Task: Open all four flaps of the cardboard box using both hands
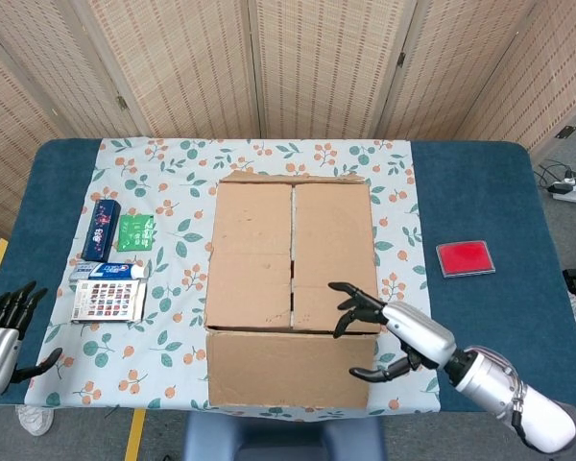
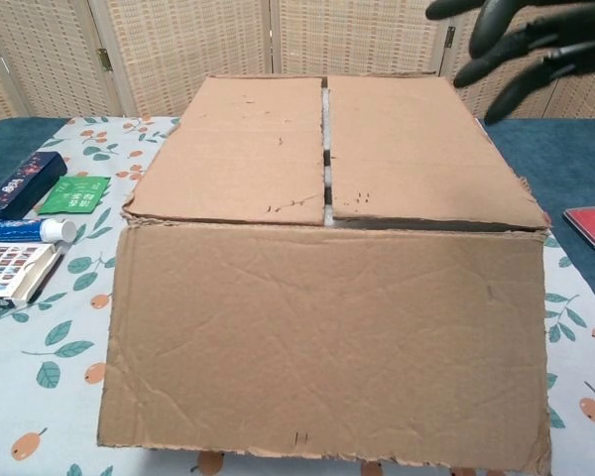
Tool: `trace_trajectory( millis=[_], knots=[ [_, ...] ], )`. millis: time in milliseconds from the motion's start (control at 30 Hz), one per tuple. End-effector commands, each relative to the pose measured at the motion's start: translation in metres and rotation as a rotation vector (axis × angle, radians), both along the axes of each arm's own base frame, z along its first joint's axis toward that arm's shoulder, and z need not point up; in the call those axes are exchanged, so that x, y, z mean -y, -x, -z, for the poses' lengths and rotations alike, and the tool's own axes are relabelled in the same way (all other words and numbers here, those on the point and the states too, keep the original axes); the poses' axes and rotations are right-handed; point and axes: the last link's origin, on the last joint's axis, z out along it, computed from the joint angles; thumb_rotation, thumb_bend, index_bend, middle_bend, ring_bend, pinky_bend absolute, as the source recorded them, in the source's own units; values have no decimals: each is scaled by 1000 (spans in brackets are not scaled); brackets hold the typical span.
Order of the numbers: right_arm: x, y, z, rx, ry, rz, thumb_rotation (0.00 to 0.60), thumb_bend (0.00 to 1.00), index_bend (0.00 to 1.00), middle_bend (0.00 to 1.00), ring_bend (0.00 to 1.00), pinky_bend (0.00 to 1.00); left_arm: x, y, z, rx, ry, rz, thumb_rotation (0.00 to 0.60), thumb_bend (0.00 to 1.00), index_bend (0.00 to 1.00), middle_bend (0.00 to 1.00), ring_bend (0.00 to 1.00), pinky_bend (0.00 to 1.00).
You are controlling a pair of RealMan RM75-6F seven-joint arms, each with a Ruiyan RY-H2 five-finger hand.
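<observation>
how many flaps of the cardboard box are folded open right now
1. The near flap hangs open toward the robot. The left flap and right flap lie shut on top. The far flap isn't clearly visible.

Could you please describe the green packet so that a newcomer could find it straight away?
Start at the cardboard box and look to its left on the leaf-print cloth. The green packet lies flat beside a dark blue box, above the toothpaste tube; nothing else there is green.

Staged indoor test room: woven folding screens [image 1: 298,67], cloth-covered table [image 1: 480,192].
</observation>
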Motion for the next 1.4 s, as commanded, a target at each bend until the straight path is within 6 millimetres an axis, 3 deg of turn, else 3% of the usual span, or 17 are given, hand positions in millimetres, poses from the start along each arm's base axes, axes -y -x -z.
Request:
trace_trajectory(
  millis=[33,167,500,833,1400],
  knots=[
    [51,-26,0,-179,298,-163,266,451,518,86,160,203,0,0,-1,5,0,2,600,310,0,0,0,0],
    [74,-40,8,-327,405,-239,239,464,608,93,129,147,0,0,-2,41,12,8,600,301,0,0,0,0],
    [109,-67,45,-577,554,-392,237,487,663,87,74,39,0,1,-7,95,13,33,600,300,2,0,0,0],
    [121,-69,102,-612,503,-423,237,487,611,31,22,17,1,2,-11,131,8,51,600,299,13,0,0,0],
    [144,-73,136,-601,437,-389,230,488,547,0,0,0,3,6,-19,163,-8,59,600,281,20,0,0,0]
  ],
)
